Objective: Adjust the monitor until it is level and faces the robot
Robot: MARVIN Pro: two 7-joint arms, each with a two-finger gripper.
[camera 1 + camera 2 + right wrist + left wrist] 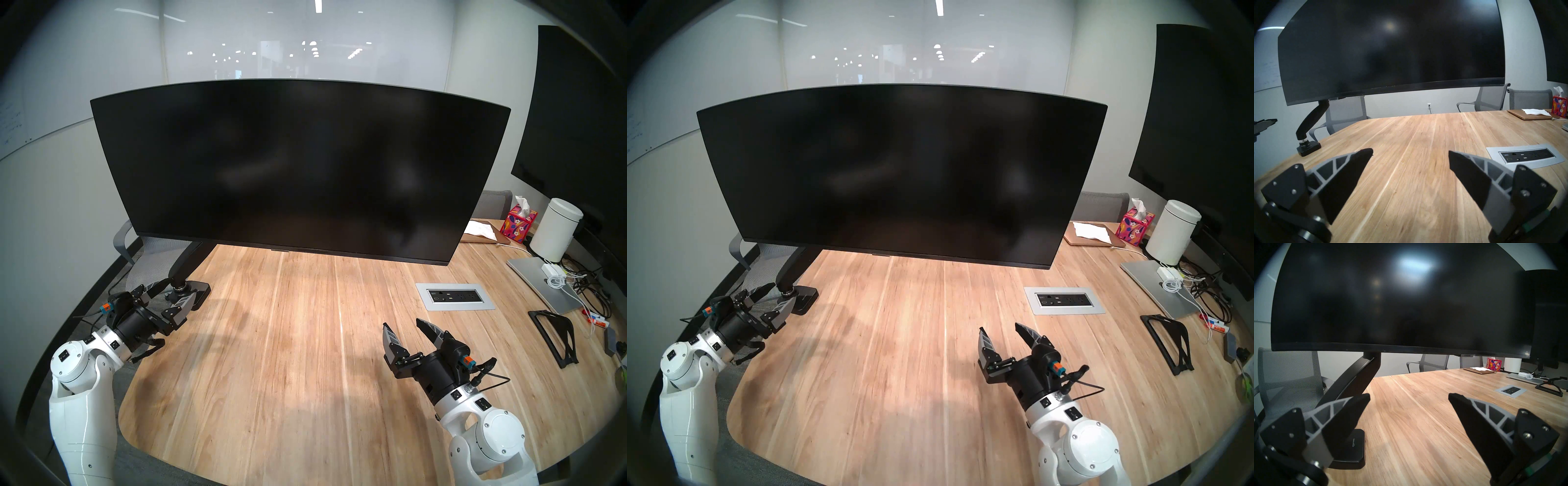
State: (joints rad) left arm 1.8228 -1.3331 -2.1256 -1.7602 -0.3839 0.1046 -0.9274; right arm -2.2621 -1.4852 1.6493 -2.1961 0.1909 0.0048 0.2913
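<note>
You have one monitor (298,169) on its one black arm mount (190,264), hanging over the far half of the wooden table (271,356). Two grippers: left gripper (178,288) spread wide beside the mount base, empty; right gripper (402,325) spread wide, empty, well short of the screen. Three chairs show behind in the right wrist view.

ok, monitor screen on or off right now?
Off, as far as the pictures show. The monitor is uniformly black in every view, showing only faint ceiling-light reflections; no image or backlight glow.
</note>
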